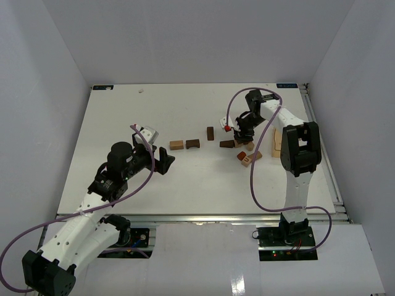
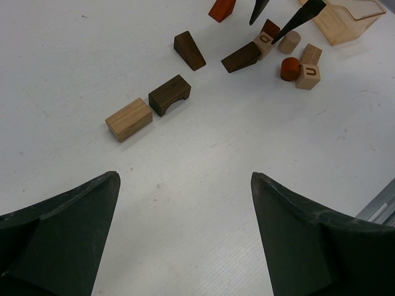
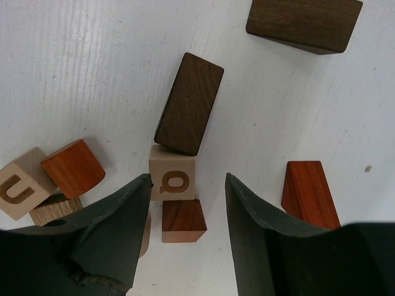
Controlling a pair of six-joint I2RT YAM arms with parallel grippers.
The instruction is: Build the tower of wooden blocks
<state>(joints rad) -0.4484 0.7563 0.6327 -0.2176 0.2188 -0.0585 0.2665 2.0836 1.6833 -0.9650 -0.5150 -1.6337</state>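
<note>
The wood block tower [image 1: 247, 159] is not standing yet. Its pieces are all lying singly on the surface [image 1: 123, 123], none resting on another as far as the views show. I judge the build as barely begun, with every stacking step remaining.

Most pieces are huddling in a loose cluster toward the right edge, about midway between the near and far edges. A tan block [image 2: 128, 119], a dark arch [image 2: 169, 94] just beside it and a dark wedge [image 2: 189, 50] are sitting apart from that cluster, nearer the middle of the surface. A pale wooden box is standing beside the cluster, closer to the right edge.

The right gripper [image 3: 187, 179] is hanging low over the cluster, its jaws standing partly open and gripping nothing. The q cube [image 3: 173, 180] is sitting between them, with a reddish cube [image 3: 183, 221] just behind it toward the wrist. Whether either jaw is touching the q cube cannot be told. A dark brown bar [image 3: 189, 103] is touching that cube's far side. A red wedge [image 3: 310, 194] is lying outside one jaw, and a u cube [image 3: 18, 191] and a red cylinder [image 3: 73, 168] outside the other.

The left gripper [image 2: 184, 177] is waiting nearer the middle of the surface, jaws spread wide and empty, with the tan block and arch ahead and well apart.
</note>
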